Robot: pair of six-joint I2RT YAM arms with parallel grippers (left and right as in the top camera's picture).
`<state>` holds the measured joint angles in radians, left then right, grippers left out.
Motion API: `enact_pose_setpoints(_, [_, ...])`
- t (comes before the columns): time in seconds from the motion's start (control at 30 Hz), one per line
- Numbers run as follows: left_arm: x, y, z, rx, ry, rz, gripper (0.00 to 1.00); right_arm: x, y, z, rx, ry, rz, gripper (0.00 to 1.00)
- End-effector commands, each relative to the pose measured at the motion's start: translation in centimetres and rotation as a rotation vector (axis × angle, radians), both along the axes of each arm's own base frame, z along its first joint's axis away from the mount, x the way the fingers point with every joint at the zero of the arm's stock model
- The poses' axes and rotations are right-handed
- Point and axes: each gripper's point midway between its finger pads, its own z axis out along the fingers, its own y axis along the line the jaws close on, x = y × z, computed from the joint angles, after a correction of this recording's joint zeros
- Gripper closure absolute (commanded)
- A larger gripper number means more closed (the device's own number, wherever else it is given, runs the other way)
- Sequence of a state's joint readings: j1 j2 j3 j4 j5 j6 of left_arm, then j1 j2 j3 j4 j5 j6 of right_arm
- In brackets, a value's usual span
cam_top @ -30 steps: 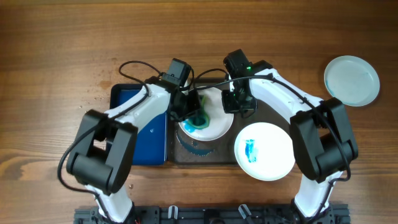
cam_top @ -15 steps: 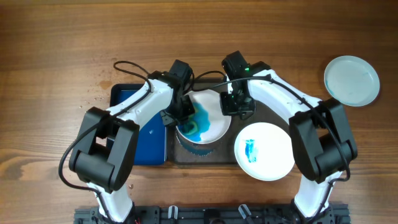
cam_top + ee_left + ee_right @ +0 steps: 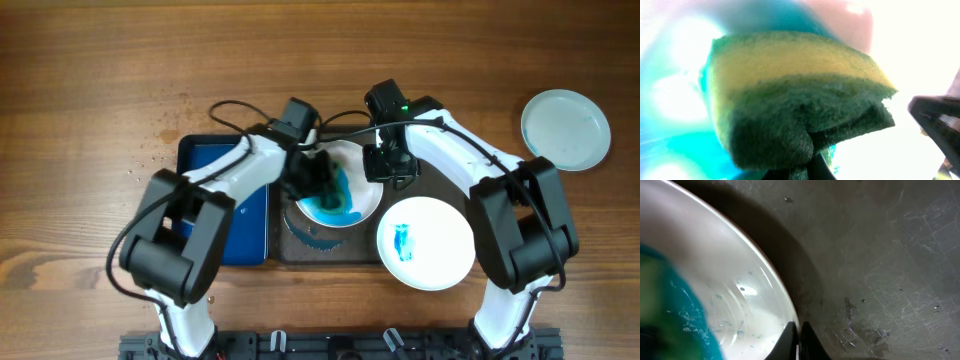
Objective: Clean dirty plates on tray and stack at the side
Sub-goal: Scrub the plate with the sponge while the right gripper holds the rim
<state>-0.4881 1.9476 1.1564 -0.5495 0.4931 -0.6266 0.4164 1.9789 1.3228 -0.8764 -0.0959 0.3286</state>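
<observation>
Tabletop: brown wood grain; two trays are carried side by side at its middle.
Tray: dark, scuffed and speckled in the right wrist view; placed just right of a blue tray.
Centre plate: set on the tray's left half; a wide blue-green smear is spread across its middle.
Second plate: laid at the tray's right end, overlapping the edge nearest the robot's base; a small blue smear is noted left of centre.
Third plate: set well apart on the bare wood, far right; pale and even in tone.
Left pincer: closed on a yellow-and-green sponge, held over the centre plate's smear; contact cannot be confirmed.
Right pincer: clamped narrow on the centre plate's right rim.
</observation>
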Motion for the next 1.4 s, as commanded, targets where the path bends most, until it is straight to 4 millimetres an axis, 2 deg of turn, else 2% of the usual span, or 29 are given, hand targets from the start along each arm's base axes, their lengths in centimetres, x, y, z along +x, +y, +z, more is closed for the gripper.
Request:
enact_pose_setpoints(0.0, [-4.1,-4.7,0.0,-0.162,0.126,-0.093,0.96,-0.3,0.5,0.2,0.007,-0.003,0.004,0.96])
enact_pose_setpoints(0.13, [-3.6,-6.1,0.6,-0.214,0.101,-0.092,0.96,-0.4,0.5,0.2,0.006,0.0,0.004,0.96])
enact_pose_setpoints(0.23, [-2.4,-5.4,0.0,-0.162,0.069,-0.041,0.96,-0.6,0.4,0.2,0.003,0.007,0.004,0.95])
enact_pose_setpoints(0.37, [0.3,-2.3,-1.6,-0.02,-0.012,0.056,0.96,-0.8,0.3,0.2,-0.002,0.018,0.004,0.96])
enact_pose_setpoints(0.43, [2.5,0.4,-2.4,0.086,-0.078,0.129,0.96,-0.9,0.3,0.2,-0.004,0.022,0.004,0.95])
enact_pose_setpoints(0.53, [4.5,3.5,-3.1,0.207,-0.147,0.202,0.96,-1.0,0.2,0.2,-0.005,0.024,0.004,0.96])
enact_pose_setpoints(0.6, [5.5,5.6,-3.4,0.296,-0.189,0.243,0.96,-1.0,0.2,0.2,-0.005,0.024,0.004,0.95])
enact_pose_setpoints(0.7, [5.9,8.1,-3.7,0.43,-0.229,0.275,0.96,-1.0,0.2,0.2,-0.005,0.024,0.004,0.96])
enact_pose_setpoints(0.83, [5.0,10.7,-3.9,0.575,-0.225,0.274,0.96,-1.0,0.2,0.2,-0.005,0.023,0.007,0.96])
enact_pose_setpoints(0.97, [2.7,13.5,-4.0,0.724,-0.165,0.243,0.96,-0.9,0.2,0.2,-0.004,0.021,0.011,0.96])
enact_pose_setpoints(1.1, [0.3,14.7,-4.0,0.786,-0.079,0.192,0.96,-0.9,0.2,0.2,-0.004,0.021,0.011,0.96])
enact_pose_setpoints(1.17, [-1.2,14.1,-4.1,0.761,-0.027,0.098,0.96,-0.9,0.3,0.2,-0.004,0.02,0.012,0.96])
enact_pose_setpoints(1.23, [-2.5,12.3,-4.3,0.68,0.016,-0.009,0.96,-0.9,0.3,0.2,-0.004,0.02,0.012,0.96])
enact_pose_setpoints(1.37, [-5.4,7.1,-4.2,0.439,0.077,-0.22,0.96,-0.9,0.3,0.2,-0.004,0.02,0.012,0.96])
